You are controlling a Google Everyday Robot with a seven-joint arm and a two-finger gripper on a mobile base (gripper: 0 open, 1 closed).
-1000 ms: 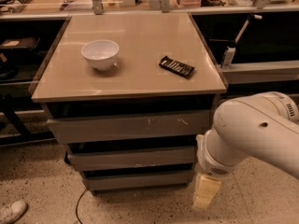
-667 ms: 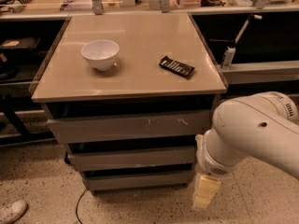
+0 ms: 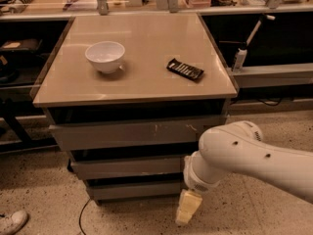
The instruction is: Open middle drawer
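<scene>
Fingers [image 3: 190, 200] of your gripper [image 3: 184, 219] are sitting wide open, low off the cabinet's [image 3: 146, 45] right front corner. Your white arm [image 3: 244, 155] is reaching in from the right. The middle drawer [image 3: 128, 167] is lying flush and shut, up and left of the fingertips, not touching them. Since the frame a second ago, only the gripper is shifting: drawer, bowl [image 3: 105, 56] and dark packet [image 3: 185, 69] are holding position.

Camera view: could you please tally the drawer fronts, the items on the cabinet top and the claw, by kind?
Grey drawer fronts: 3 (scratched top, middle drawer, lowest)
White bowl: 1
Dark flat packet: 1
Claw, low, by the lowest front's right end: 1
Total: 6
</scene>
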